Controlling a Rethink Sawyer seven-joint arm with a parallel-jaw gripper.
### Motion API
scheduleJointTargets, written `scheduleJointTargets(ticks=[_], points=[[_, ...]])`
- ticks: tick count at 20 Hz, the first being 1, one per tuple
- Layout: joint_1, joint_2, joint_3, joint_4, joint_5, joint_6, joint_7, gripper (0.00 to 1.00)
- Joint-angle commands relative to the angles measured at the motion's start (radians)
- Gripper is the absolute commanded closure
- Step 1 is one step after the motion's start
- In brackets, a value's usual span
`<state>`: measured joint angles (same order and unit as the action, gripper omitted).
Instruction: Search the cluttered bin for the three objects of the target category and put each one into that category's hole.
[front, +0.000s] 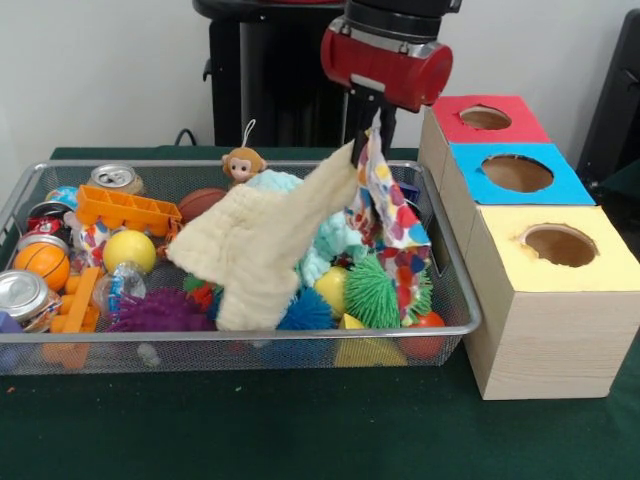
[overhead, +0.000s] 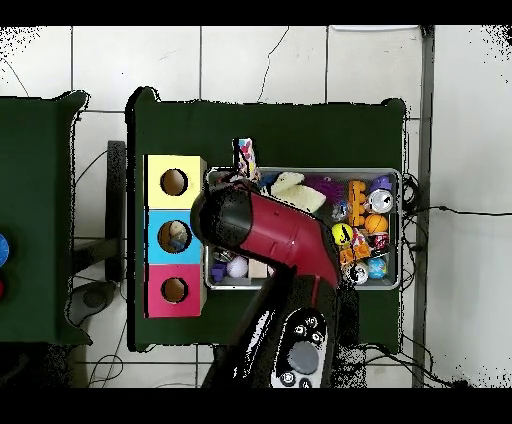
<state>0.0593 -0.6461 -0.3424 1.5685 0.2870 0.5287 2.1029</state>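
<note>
The pincer (front: 368, 135) is shown pressed together on two fabrics at once: a cream cloth (front: 262, 248) and a multicoloured patterned cloth (front: 392, 215), both gathered at its tips and raised above the wire bin (front: 455, 285). The lower end of the cream cloth hangs down into the clutter below the pincer and that of the patterned cloth sticks out past the bin's front rim, so neither is judged fully clear of the bin.

Fabric is judged to be the target category, though this is not confirmed. Three holes are offered to one side of the pincer: the red box (front: 487, 120), the blue box (front: 515, 172) and the yellow box (front: 557, 245). In the overhead view something pale is seen inside the blue box's hole (overhead: 175, 236); it cannot be told what it is. At most one placement is therefore judged done, with transfer of the held fabric outstanding.

Beneath and beside the pincer, the bin is crowded with a green spiky ball (front: 374, 290), a yellow ball (front: 130, 250) and an orange tray (front: 125, 210). The bin's rim towards the boxes lies close below the hanging patterned cloth and could be snagged. Open room is available above the boxes, and bare counter (front: 300, 430) lies in front of the bin.
</note>
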Motion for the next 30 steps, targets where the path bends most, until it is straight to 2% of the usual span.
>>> scheduleJointTargets(ticks=[1, 10, 11, 13, 18, 20, 25, 27, 30], points=[[0.002, 0.066, 0.016, -0.09, 0.049, 0.117, 0.255, 1.0], [-0.024, 0.123, 0.0, -0.135, 0.025, 0.042, 0.201, 1.0], [-0.017, 0.13, -0.014, -0.141, 0.013, 0.02, 0.198, 0.0], [-0.022, 0.125, -0.003, -0.124, 0.021, 0.001, 0.201, 0.0], [-0.043, 0.134, 0.003, -0.146, 0.01, -0.022, 0.169, 0.0], [-0.058, 0.123, 0.031, -0.125, 0.027, -0.025, 0.168, 0.0], [-0.079, 0.122, 0.055, -0.077, 0.019, -0.168, 0.168, 0.0], [-0.102, 0.123, 0.085, -0.058, 0.02, -0.198, 0.154, 0.0], [-0.094, 0.131, 0.08, -0.048, 0.021, -0.22, 0.168, 0.0]])
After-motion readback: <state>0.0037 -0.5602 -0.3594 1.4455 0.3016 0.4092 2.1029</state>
